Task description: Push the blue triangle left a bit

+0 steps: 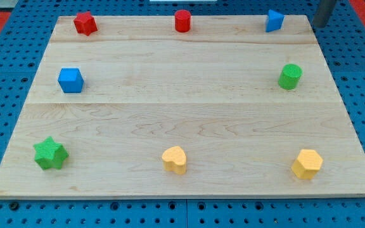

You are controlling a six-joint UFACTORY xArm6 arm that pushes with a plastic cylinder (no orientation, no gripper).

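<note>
The blue triangle (274, 20) sits at the top right of the wooden board (182, 120), near its top edge. My rod comes in at the view's top right corner; my tip (318, 25) is off the board's top right corner, to the right of the blue triangle and apart from it.
A red star (85, 23) is at the top left, a red cylinder (182, 21) top middle, a blue cube (70, 80) at the left, a green cylinder (289, 76) at the right. A green star (49, 154), a yellow heart (175, 159) and a yellow hexagon (307, 164) line the bottom.
</note>
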